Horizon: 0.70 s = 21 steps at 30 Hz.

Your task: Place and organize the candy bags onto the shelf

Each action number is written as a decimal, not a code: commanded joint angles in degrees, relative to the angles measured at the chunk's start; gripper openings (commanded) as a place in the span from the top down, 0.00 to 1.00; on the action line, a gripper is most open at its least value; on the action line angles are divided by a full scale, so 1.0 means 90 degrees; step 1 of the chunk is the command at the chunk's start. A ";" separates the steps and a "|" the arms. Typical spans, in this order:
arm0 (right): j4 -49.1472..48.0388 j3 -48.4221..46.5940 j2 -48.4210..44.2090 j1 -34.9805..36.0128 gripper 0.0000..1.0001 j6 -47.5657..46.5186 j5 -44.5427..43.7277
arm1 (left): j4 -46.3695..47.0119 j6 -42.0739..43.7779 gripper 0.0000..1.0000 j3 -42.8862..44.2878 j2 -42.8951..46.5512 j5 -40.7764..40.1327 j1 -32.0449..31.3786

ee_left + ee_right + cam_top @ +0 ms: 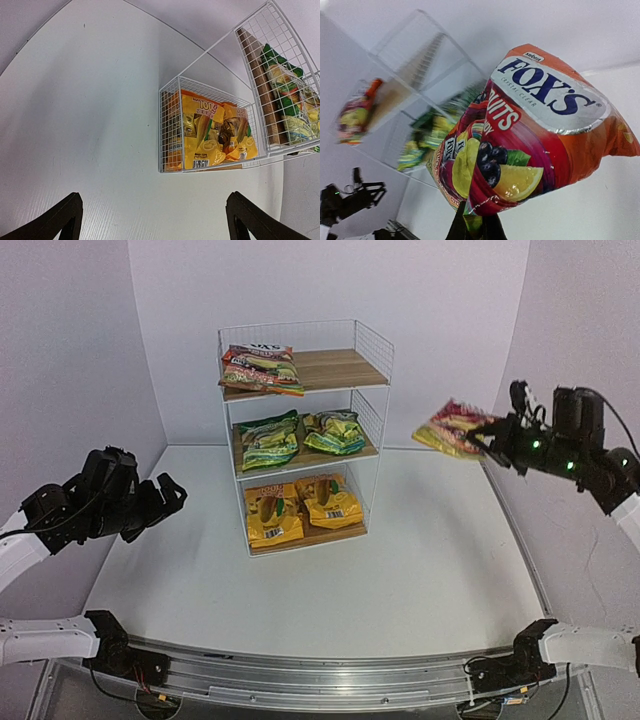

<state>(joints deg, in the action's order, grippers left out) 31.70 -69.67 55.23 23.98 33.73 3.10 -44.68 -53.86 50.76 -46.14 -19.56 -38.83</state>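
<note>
Right wrist view: the right gripper (475,227) has its fingers clamped together on the bottom seam of a red Fox's fruit candy bag (530,130). The bag stands out from the fingertips with its long axis running away from the wrist, printed face toward the camera, brand panel at the far end. Beyond the bag, blurred, is the shelf (420,60).

Top external view: the right gripper (492,437) holds the Fox's fruit candy bag (452,427) in the air above the right edge of the table (430,560), clear of the surface. The bag's free end points left, toward the shelf (375,340), which stands at the middle of the table's rear half, well apart from the bag. The bag hangs at about the height of the gap between the top and middle tiers.

Shelf contents:
- Top tier: one red bag (262,368) on the left half; the right half of the board is bare.
- Middle tier: two green bags (268,440).
- Bottom tier: two yellow-orange bags (272,512).

The bare slot lies left of and slightly above the held bag. The shelf's right side is mesh-walled, so entry probably has to come from the open front.

The left gripper (165,495), fingers spread and empty, hovers over the table's left edge; the right arm is the one placed to deliver.
</note>
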 commanded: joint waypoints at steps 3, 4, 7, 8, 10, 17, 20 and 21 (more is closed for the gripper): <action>-0.0154 -0.2792 0.1559 0.0010 1.00 -0.1389 0.3345 | 0.0169 0.0058 0.00 0.0014 0.0003 0.0043 0.0008; -0.0153 -0.3114 0.1800 0.0018 1.00 -0.1408 0.3477 | 0.0169 0.0050 0.00 0.0014 0.0012 0.0050 0.0012; -0.0147 -0.4013 0.2538 0.0144 1.00 -0.1481 0.3891 | 0.0146 0.0044 0.00 0.0035 0.0025 0.0092 0.0008; -0.0142 -0.4387 0.2765 0.0253 1.00 -0.1524 0.3988 | 0.0118 0.0030 0.00 0.0049 0.0024 0.0094 0.0008; -0.0059 -0.5018 0.3338 0.0465 1.00 -0.1579 0.3903 | 0.0065 0.0018 0.00 0.0080 0.0014 0.0101 0.0008; 0.0787 -0.7536 0.5063 0.1107 1.00 -0.2393 0.3406 | 0.0015 0.0058 0.00 0.0088 0.0056 0.0124 0.0007; 0.0886 -0.7954 0.5441 0.1356 1.00 -0.2665 0.2995 | -0.0022 0.0060 0.00 0.0043 0.0056 0.0138 0.0008; 0.0904 -0.8000 0.5527 0.1431 1.00 -0.2721 0.2813 | -0.0036 0.0052 0.00 0.0028 0.0054 0.0134 0.0008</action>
<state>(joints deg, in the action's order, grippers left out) 39.48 -135.98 103.13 34.40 14.83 32.91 -44.54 -53.84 50.76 -46.13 -18.83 -38.82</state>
